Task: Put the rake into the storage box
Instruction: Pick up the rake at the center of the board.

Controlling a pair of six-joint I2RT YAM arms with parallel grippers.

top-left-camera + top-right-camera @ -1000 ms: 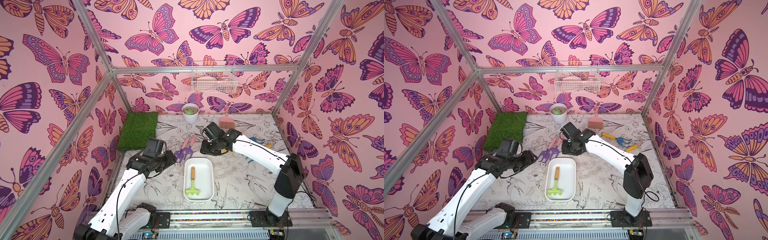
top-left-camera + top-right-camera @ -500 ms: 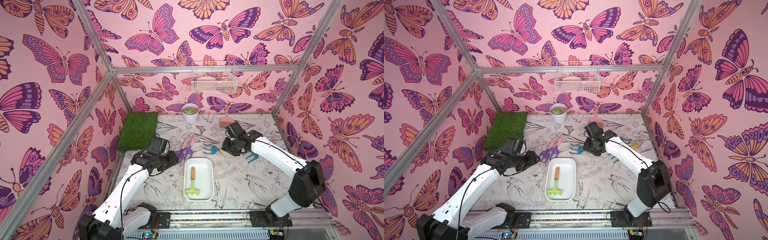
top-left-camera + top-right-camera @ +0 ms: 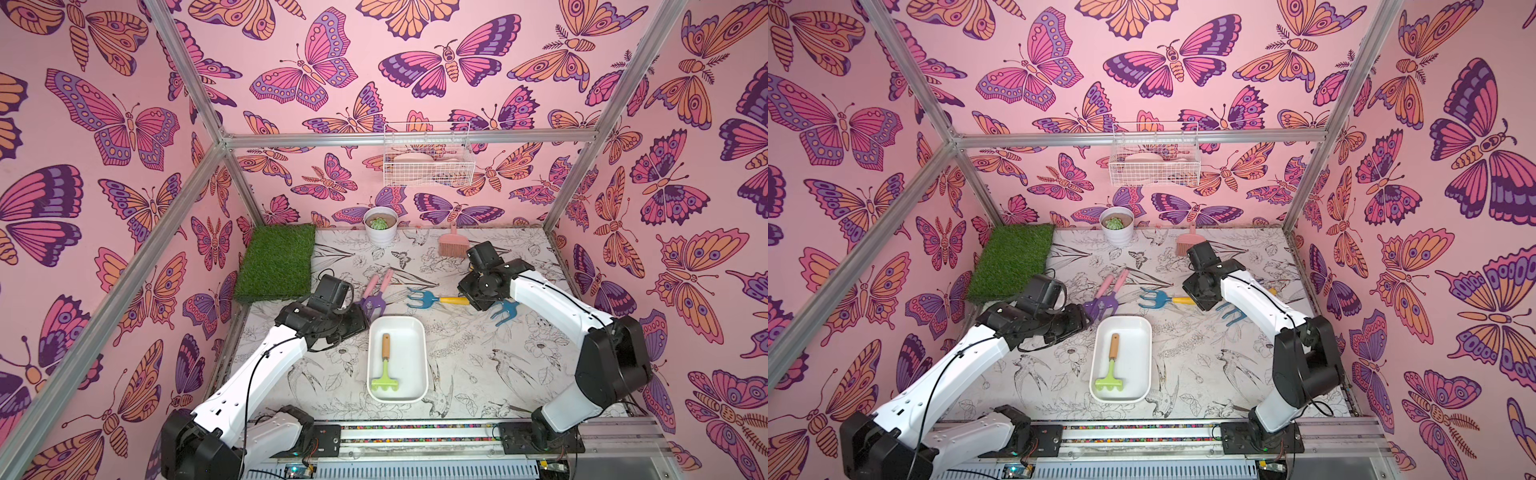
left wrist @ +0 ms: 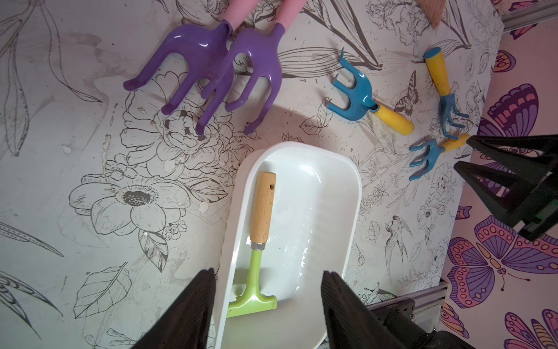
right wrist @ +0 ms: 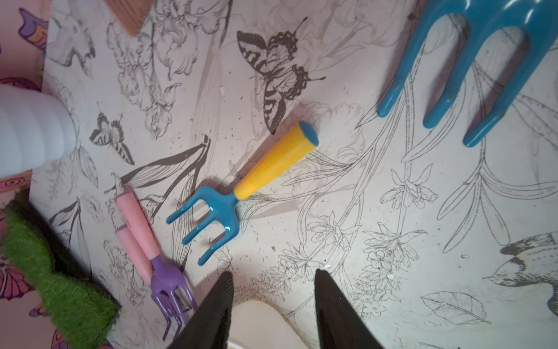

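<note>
Left gripper [image 4: 268, 273] hangs spread and empty at the far left corner of the storage box [image 3: 409, 361]. The rake [image 3: 386, 363] lies flat in the box, green head at the near end, so the job looks done. Beyond the box's far end rests a blue fork [image 3: 419, 297]. The right gripper [image 5: 273, 273], parted and seemingly empty, has swung from that end out to the box's right.
</note>
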